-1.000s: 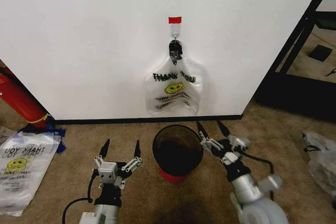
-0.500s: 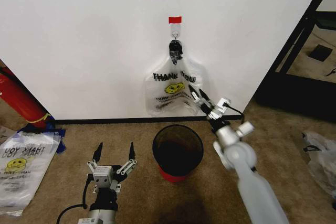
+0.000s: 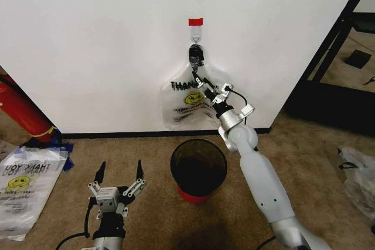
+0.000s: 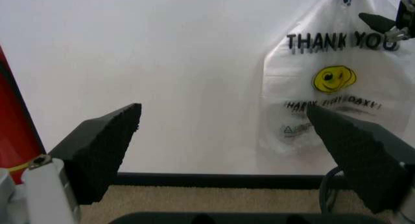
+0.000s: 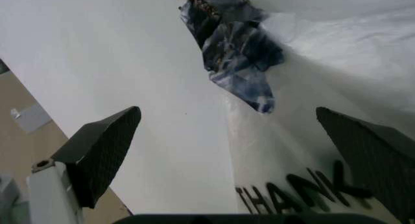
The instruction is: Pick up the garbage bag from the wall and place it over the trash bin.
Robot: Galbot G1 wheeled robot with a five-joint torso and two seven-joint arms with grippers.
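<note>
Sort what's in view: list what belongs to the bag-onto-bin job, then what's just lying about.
Job:
- garbage bag hanging on the hook
- wall
- trash bin
- right gripper, open at the bag
- left gripper, open, waiting low

Lying about:
- flat smiley bags on the carpet
- red cylinder
- crumpled plastic

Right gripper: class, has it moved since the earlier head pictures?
Yes. The right gripper rose from beside the trash bin to the garbage bag on the wall.
</note>
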